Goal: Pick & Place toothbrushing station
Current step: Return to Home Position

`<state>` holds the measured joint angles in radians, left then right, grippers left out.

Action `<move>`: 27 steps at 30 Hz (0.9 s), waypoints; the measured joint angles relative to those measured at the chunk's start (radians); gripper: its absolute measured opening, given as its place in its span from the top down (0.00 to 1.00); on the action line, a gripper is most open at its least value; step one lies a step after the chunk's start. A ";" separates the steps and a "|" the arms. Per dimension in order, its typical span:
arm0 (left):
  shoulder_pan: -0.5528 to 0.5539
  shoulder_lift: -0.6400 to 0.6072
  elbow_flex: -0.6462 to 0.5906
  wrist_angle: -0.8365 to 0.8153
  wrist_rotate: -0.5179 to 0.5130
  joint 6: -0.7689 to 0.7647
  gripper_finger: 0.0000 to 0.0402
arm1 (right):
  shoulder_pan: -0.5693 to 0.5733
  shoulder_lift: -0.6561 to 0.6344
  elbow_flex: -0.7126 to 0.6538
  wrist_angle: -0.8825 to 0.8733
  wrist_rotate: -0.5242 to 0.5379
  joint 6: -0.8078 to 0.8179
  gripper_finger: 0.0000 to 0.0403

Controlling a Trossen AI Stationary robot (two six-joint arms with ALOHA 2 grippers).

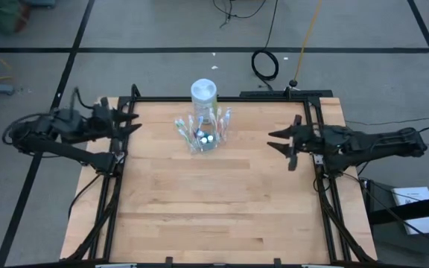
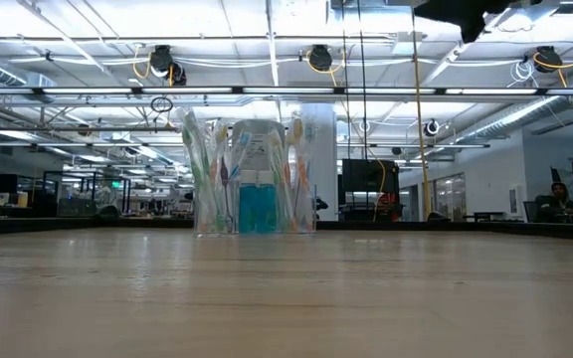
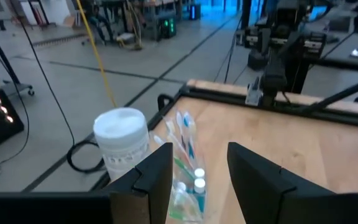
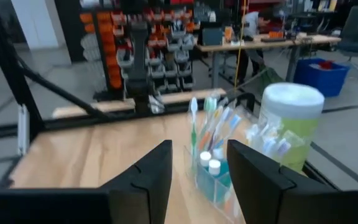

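Observation:
The toothbrushing station is a small clear holder with several toothbrushes standing in it. It rests on its base on the wooden table, toward the far edge near the middle, and shows in the low view and in both wrist views. My left gripper hangs open over the table's left edge, pointing toward the station and well apart from it. My right gripper hangs open near the right edge, also facing the station. Nothing is between either pair of fingers.
A white-topped canister with a green label stands right behind the station, on its far side. A black frame runs along the table's far and side edges. Bare wood lies between the station and the near edge.

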<state>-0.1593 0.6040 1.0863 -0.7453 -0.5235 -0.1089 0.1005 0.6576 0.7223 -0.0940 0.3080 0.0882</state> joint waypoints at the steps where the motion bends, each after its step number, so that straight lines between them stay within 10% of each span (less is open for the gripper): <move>1: 0.000 -0.012 0.000 0.000 0.000 0.001 0.60 | 0.000 -0.016 0.000 0.004 -0.001 0.005 0.64; 27: 0.001 -0.301 -0.301 0.177 0.002 0.017 0.60 | 0.000 -0.373 0.000 -0.050 0.000 -0.048 0.64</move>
<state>-0.1585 0.3025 0.7857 -0.5686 -0.5213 -0.0918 0.1001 0.2849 0.7223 -0.1441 0.3080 0.0401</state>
